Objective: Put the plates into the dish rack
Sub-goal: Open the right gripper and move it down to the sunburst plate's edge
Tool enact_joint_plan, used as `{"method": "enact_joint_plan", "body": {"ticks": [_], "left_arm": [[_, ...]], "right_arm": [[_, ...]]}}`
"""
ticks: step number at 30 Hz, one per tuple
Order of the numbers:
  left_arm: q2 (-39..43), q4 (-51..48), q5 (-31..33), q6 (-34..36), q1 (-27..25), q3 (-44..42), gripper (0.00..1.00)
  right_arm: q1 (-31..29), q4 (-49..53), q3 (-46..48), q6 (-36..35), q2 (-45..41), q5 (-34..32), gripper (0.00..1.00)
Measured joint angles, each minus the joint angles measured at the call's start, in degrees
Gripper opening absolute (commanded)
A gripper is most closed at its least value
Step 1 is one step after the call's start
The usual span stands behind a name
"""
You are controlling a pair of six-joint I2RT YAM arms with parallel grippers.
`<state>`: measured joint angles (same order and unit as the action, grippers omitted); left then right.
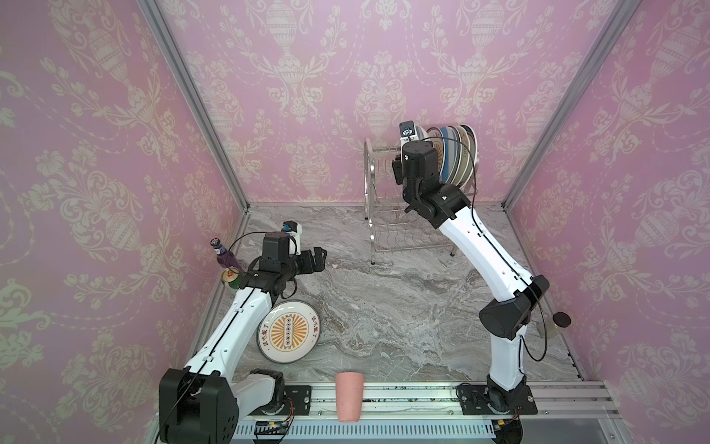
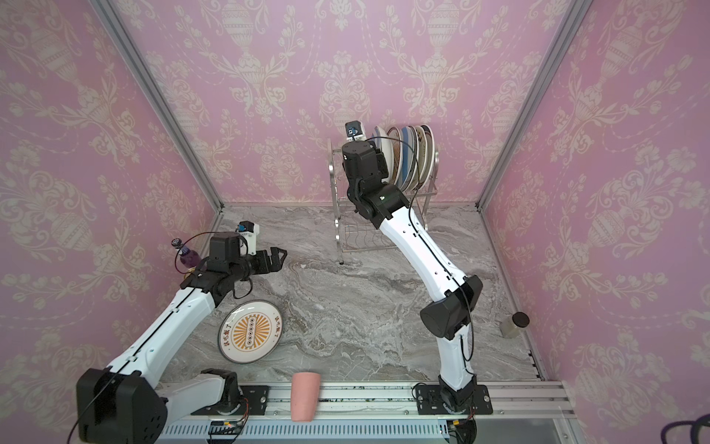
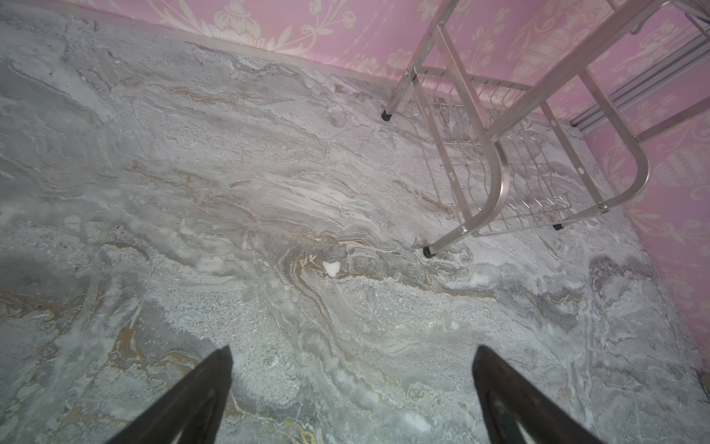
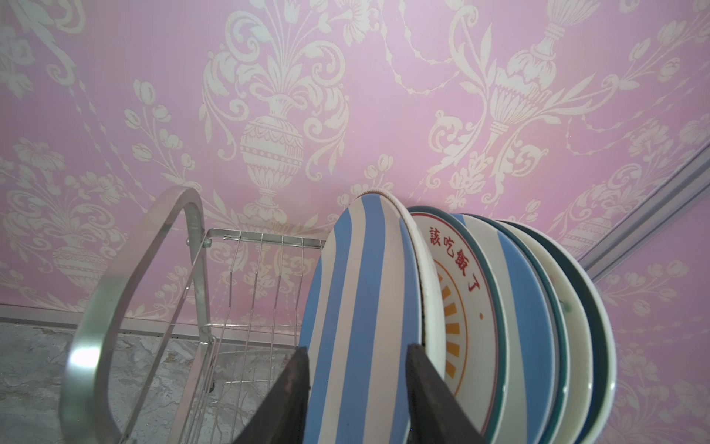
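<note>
The rack (image 1: 372,200) stands at the far right of the table (image 1: 384,307), close to the far wall. On its upper tier, toward the right end, a row of plates (image 1: 459,153) stands on edge, packed close.

In the right wrist view the leftmost of the row is a striped plate (image 4: 361,307), blue and white; just behind it sits a sunburst plate (image 4: 461,307) with red characters, then another striped one and a few with dark rims.

The right end effector (image 4: 359,384) is raised to that upper tier with one finger on each side of the striped plate's near edge. Its fingers are partly parted; from where I stand I cannot tell whether they pinch the plate or only flank it.

The left end effector (image 1: 317,259) hangs low over the table at the left, pointing right, well apart from the rack. Its fingers (image 3: 192,396) are spread wide with nothing between them but marble.

A second sunburst plate (image 1: 289,332) lies flat on the table at the near left, its left edge tucked under the left arm. A pink cup (image 1: 349,396) stands on the near rail; a purple bottle (image 1: 223,251) is by the left wall; a jar (image 1: 559,323) with a dark lid is by the right wall.
</note>
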<state>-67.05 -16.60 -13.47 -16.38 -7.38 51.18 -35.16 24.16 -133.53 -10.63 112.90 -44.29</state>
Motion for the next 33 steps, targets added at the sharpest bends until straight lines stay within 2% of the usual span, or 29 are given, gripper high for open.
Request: {"method": "enact_joint_plan", "body": {"ticks": [2,4,7,11,16,20,23,27,33], "left_arm": [[0.0,-0.5,0.5,0.0,0.1,0.0,0.99],[-0.1,-1.4,1.0,0.0,0.1,0.0,0.99],[-0.2,-3.3,2.6,-0.1,0.2,0.0,0.99],[-0.1,-5.6,5.1,-0.3,1.0,0.1,0.99],[0.3,-7.2,6.3,-1.4,1.7,0.1,0.99],[1.0,-7.3,6.3,-2.0,2.3,0.1,0.99],[1.6,-7.6,6.3,-2.1,2.9,0.1,0.99],[3.8,-7.8,5.8,-2.4,4.1,-0.5,0.99],[6.5,-7.3,3.8,-5.3,9.1,-4.1,0.99]], "right_arm": [[-0.7,0.8,0.4,-0.1,-1.4,0.6,0.49],[-1.5,1.0,2.8,0.0,-4.3,1.6,0.56],[-2.5,1.5,8.0,1.0,-10.0,6.3,0.59],[-3.8,2.6,16.5,4.2,-17.5,17.0,0.61],[-8.2,2.6,30.2,9.6,-21.6,30.7,0.61],[-11.5,-1.5,44.5,17.1,-19.8,45.2,0.61],[-14.4,-4.9,52.0,22.1,-15.2,52.6,0.63],[-17.8,-9.8,56.4,27.5,-9.9,59.6,0.63],[-19.0,-24.6,60.3,37.6,-4.7,67.2,0.62]]}}
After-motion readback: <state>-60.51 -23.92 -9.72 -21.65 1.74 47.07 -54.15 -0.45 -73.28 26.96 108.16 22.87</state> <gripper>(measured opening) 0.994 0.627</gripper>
